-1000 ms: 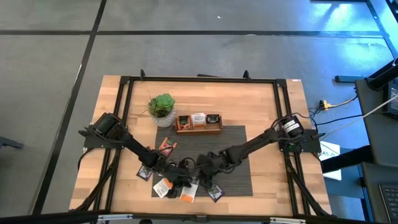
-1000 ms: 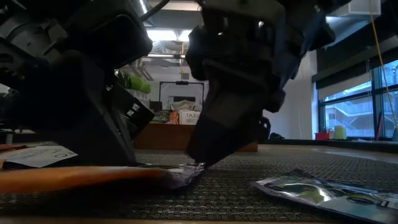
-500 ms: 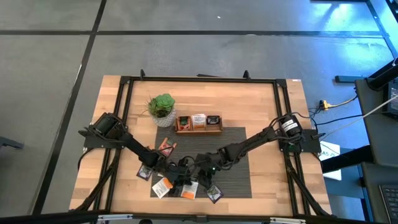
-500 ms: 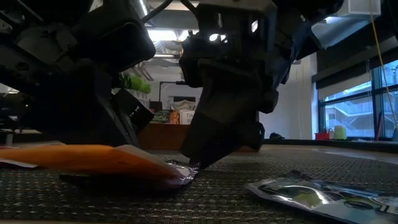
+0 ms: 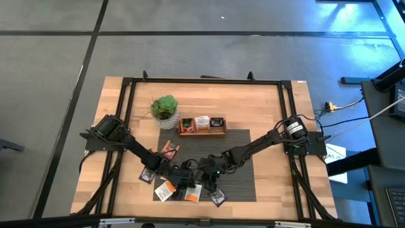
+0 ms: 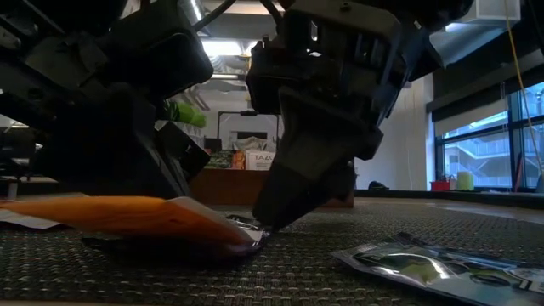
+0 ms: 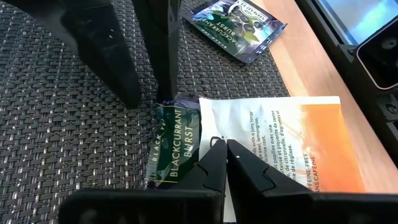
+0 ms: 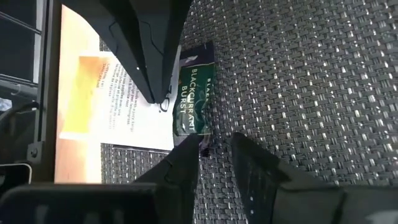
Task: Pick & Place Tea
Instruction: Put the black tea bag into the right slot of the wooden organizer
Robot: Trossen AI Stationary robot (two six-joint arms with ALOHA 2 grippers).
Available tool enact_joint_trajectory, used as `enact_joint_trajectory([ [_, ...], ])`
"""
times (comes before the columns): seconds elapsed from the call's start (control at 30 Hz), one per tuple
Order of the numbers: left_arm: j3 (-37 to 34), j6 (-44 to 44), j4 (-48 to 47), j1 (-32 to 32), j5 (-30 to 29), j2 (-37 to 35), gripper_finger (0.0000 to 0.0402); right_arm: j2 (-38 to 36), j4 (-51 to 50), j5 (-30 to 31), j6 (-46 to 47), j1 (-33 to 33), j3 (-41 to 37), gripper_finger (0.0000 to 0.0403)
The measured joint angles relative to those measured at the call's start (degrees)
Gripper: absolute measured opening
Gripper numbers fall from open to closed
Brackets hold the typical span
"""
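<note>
- Sachet, dark Blackcurrant Burst one (image 7: 175, 147), lies flat on the woven mat (image 8: 298, 74), its long edge touching/overlapping a white-and-orange sachet (image 7: 292, 146) beside it.
- My right gripper (image 8: 214, 152) is down at one short end of it; fingers stand a little apart, straddling the corner, not clamped on it as far as I can see. One fingertip (image 8: 189, 149) sits right at the foil edge.
- My left gripper (image 7: 222, 152) is at the other side, jaws clenched w/ nothing between them, tips pressing where the dark sachet meets the white one; looks like I'm pinning it.
- Low view: orange-faced sachet (image 6: 127, 217) tilts up off the mat, another dark sachet (image 6: 433, 259) lies flat, well apart.
- Step, I judge: pick, abt to grasp. Nothing lifted yet.
- Next needs: right fingers closing on the foil edge only, not the white one too, then lift; left lets go first.
- Tray (image 5: 202, 125) w/ three compartments waits at mat's far edge, plant (image 5: 164, 107) just beside it.
</note>
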Motion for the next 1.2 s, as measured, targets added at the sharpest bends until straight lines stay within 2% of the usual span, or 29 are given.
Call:
enact_joint_trajectory([
  [0.33,-0.02,-0.02,0.0,0.0,-0.2,0.04,0.0011,0.15,1.85,-0.44,0.49,-0.01,-0.12,0.0084],
  [0.57,-0.04,0.0,0.0,0.0,-0.24,0.04,0.001,0.24,2.37,-6.83,0.74,-0.76,-0.1,0.0101],
  [0.77,-0.04,0.26,0.0,0.0,-0.48,0.04,0.0007,0.22,2.99,-2.92,2.73,-0.68,-0.1,0.0127],
  [1.2,-0.04,0.43,0.0,0.0,-0.55,0.07,0.0009,0.22,3.58,-2.7,1.71,-0.81,-0.08,0.0135],
])
